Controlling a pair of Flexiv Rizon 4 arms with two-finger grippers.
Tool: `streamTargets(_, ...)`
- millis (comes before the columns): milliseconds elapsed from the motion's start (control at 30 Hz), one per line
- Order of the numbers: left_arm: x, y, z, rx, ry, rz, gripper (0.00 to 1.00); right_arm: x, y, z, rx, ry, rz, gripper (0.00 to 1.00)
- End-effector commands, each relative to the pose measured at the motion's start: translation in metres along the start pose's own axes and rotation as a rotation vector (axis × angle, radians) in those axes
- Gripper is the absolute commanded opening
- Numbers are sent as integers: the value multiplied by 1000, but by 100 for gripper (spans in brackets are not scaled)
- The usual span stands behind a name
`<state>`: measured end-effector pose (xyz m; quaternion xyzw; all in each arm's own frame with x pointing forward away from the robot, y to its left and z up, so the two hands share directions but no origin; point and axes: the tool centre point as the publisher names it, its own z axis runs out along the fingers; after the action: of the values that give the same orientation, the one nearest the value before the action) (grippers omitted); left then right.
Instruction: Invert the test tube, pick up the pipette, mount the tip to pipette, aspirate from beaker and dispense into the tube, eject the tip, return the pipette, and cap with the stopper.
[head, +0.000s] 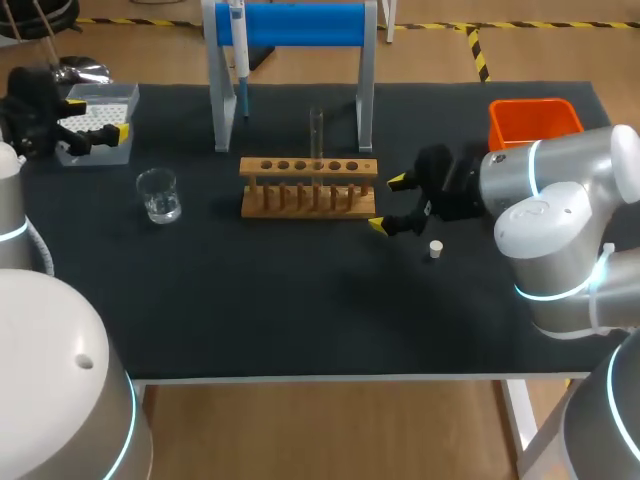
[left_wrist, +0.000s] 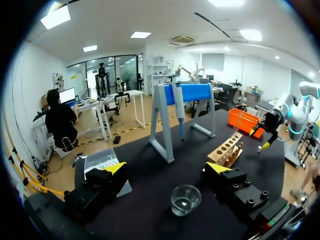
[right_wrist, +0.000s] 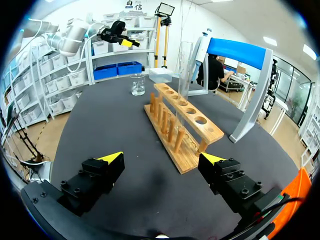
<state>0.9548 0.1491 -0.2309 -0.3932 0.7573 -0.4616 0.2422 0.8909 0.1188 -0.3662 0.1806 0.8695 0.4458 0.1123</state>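
Right gripper wide open and empty, just beside the rack end. Test tube upright in a rack hole. Left gripper also wide, by the tip box. Likely a tube grasp: approach level, pinch mid-glass, lift straight up.

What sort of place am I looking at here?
Most likely a robotics lab bench set up for chemistry practice: a wooden test tube rack, a pipette hanging on a blue stand, a glass beaker, and the right gripper beside the rack.
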Motion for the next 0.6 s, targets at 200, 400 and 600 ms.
streamTargets(200,1,0,1,-1,-4,-1,100,0,-1,-1,-1,0,0,100)
streamTargets(400,1,0,1,-1,-4,-1,100,0,-1,-1,-1,0,0,100)
streamTargets(600,-22,8,-10,-13,-79,11,100,0,-1,-1,-1,0,0,100)
